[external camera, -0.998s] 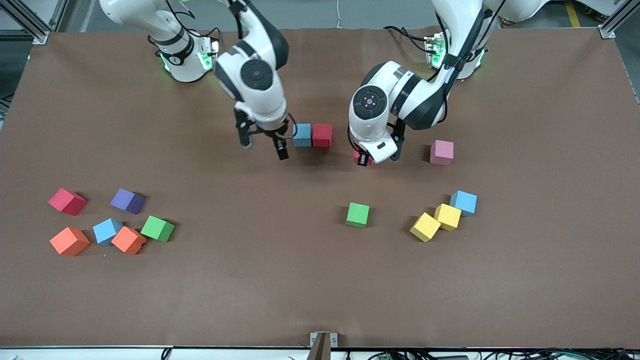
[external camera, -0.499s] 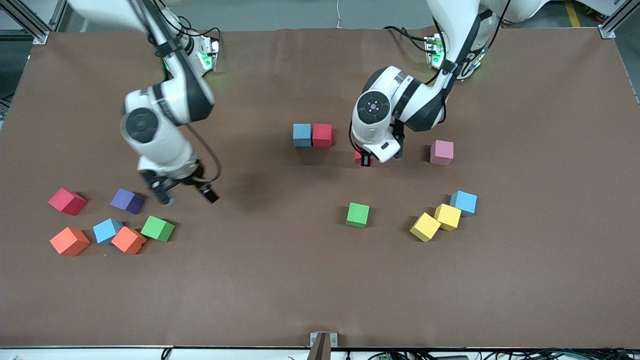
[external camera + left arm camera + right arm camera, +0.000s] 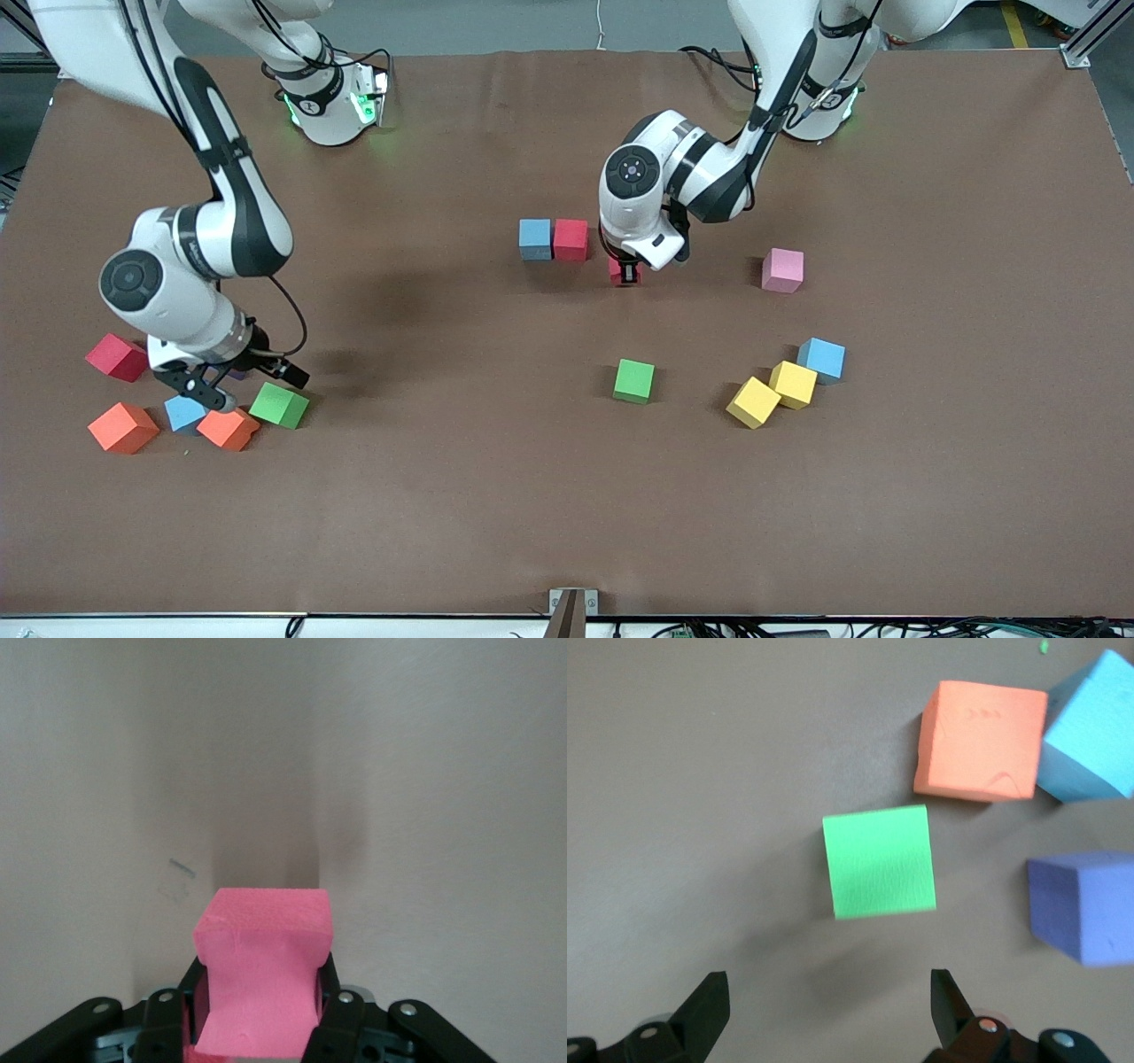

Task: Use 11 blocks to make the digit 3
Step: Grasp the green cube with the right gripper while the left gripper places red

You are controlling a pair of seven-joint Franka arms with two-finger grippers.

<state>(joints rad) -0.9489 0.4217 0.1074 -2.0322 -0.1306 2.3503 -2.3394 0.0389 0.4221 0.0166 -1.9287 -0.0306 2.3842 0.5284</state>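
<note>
Left hand (image 3: 625, 271) — clamped on red block (image 3: 262, 979)

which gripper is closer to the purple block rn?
Right. The right gripper, open, hangs over the purple block and green block. The left gripper is up by the blue-red pair, shut on a red block.

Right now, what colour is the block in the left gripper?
Red; the block looks pinkish-red in the left wrist view, clamped in the left gripper.
</note>
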